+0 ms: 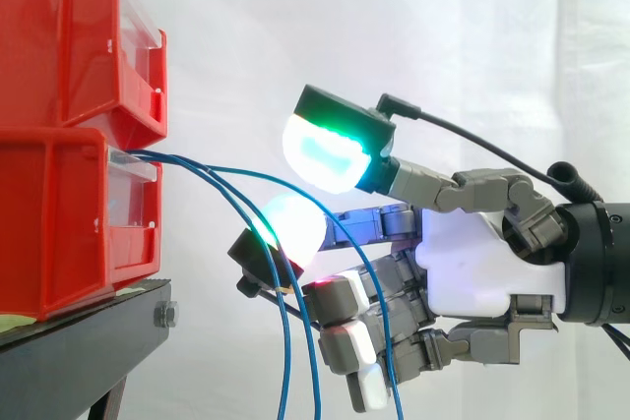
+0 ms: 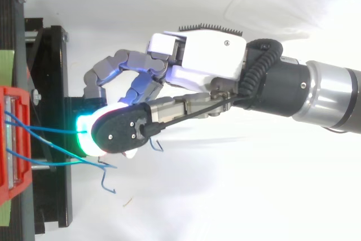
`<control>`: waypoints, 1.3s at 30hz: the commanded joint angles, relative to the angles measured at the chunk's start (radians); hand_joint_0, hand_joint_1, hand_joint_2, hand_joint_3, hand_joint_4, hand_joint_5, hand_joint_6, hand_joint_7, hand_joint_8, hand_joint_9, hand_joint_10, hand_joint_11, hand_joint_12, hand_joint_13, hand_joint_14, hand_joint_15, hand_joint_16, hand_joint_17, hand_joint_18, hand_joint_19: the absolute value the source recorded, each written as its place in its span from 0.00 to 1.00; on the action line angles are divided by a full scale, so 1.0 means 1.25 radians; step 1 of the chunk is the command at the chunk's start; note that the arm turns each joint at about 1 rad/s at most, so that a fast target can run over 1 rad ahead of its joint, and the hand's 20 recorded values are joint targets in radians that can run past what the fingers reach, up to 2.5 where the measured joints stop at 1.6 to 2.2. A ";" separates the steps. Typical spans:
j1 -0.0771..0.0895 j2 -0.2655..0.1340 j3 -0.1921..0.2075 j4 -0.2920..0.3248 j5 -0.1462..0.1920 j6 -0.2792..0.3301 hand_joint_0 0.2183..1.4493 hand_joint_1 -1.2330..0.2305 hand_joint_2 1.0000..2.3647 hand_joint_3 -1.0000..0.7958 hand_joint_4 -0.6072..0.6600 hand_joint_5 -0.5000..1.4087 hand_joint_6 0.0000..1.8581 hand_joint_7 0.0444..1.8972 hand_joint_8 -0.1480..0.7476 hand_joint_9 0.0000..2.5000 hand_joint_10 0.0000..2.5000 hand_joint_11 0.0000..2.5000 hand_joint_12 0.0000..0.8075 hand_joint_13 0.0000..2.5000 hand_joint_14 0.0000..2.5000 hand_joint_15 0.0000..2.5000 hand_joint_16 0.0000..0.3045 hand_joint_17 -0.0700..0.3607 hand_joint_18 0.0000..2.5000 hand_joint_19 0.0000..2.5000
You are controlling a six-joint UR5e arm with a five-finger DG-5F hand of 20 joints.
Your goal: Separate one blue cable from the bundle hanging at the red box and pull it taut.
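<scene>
Fingertips close together at frame centre; blue cables [image 1: 211,167] from the red box [image 1: 59,223] at left pass between them, unclamped.

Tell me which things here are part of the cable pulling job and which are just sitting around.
Part of the job: blue cables, lower red bin they hang from, hand.
Just there: upper red bin, black stand, white curtain.

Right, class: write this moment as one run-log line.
stage: separating, not done | hand: at the blue cables, grip unclear | cables: slack, hanging from red box | taut: no
</scene>
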 commanded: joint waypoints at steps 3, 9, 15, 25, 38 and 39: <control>0.000 0.001 0.000 0.000 0.001 0.000 0.32 0.43 0.01 0.39 0.51 0.16 0.47 0.57 0.52 0.42 0.01 0.46 0.48 0.42 0.01 0.33 0.15 0.41 0.37 0.29; 0.000 -0.001 0.000 0.001 0.001 0.000 0.32 0.35 0.01 0.47 0.50 0.16 0.48 0.61 0.52 0.41 0.01 0.46 0.49 0.42 0.01 0.33 0.16 0.41 0.37 0.28; 0.000 0.001 0.000 0.000 0.000 0.001 0.34 0.32 0.01 0.45 0.47 0.16 0.49 0.58 0.50 0.39 0.01 0.45 0.48 0.41 0.01 0.33 0.15 0.41 0.36 0.28; 0.000 0.001 0.000 0.000 0.001 0.002 0.43 0.33 0.00 0.28 0.43 0.14 0.49 0.57 0.48 0.38 0.01 0.45 0.46 0.40 0.01 0.32 0.15 0.40 0.35 0.26; 0.000 0.001 0.000 -0.007 0.001 0.017 0.44 0.37 0.00 0.28 0.43 0.14 0.49 0.55 0.48 0.38 0.01 0.45 0.46 0.40 0.01 0.32 0.15 0.40 0.35 0.26; 0.000 -0.001 0.000 -0.007 0.001 0.017 0.44 0.37 0.00 0.28 0.43 0.14 0.49 0.55 0.48 0.39 0.01 0.45 0.46 0.40 0.01 0.32 0.15 0.40 0.35 0.26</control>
